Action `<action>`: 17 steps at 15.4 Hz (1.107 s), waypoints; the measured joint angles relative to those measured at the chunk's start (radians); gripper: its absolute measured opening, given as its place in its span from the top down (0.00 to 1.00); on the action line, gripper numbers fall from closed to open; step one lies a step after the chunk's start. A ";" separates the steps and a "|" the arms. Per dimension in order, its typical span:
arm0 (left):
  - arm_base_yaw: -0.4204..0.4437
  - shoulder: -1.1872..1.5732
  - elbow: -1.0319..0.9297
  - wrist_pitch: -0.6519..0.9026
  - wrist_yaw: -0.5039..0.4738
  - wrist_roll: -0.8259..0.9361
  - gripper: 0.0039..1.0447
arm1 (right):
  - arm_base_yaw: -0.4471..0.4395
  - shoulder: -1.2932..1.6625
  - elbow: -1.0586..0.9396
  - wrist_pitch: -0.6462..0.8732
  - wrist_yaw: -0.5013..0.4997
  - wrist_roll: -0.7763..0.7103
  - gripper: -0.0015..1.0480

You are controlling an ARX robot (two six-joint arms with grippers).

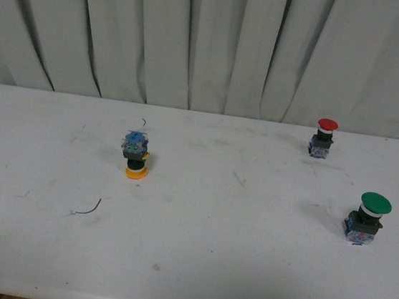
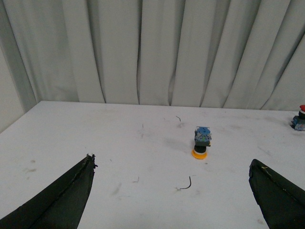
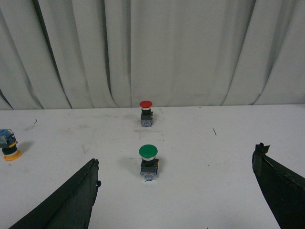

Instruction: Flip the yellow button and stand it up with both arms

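Note:
The yellow button [image 1: 137, 156] stands upside down on the white table, its yellow cap on the surface and the blue-grey block on top. It also shows in the left wrist view as the yellow button [image 2: 201, 142] and at the edge of the right wrist view as the yellow button [image 3: 8, 145]. Neither arm appears in the front view. My left gripper [image 2: 172, 164] is open, well short of the button, with nothing between its fingers. The right gripper [image 3: 176, 160] is open too, with the green button lying ahead of its gap.
A red-capped button [image 1: 323, 138] stands upright at the back right, and a larger green-capped button [image 1: 368, 216] stands upright nearer on the right. A short dark wire scrap [image 1: 89, 209] lies on the table [image 1: 216, 252]. Grey curtains hang behind.

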 joint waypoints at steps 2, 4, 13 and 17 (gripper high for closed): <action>0.000 0.000 0.000 0.000 0.000 0.000 0.06 | 0.000 0.000 0.000 0.000 0.000 0.000 0.06; 0.000 0.000 0.000 0.000 0.000 0.000 0.06 | 0.000 0.000 0.000 0.000 0.000 0.000 0.06; 0.000 0.000 0.000 0.000 0.000 0.000 0.06 | 0.000 0.000 0.000 0.000 0.000 0.000 0.06; 0.000 0.000 0.000 0.000 0.000 0.000 0.06 | 0.000 0.000 0.000 0.000 0.000 0.000 0.06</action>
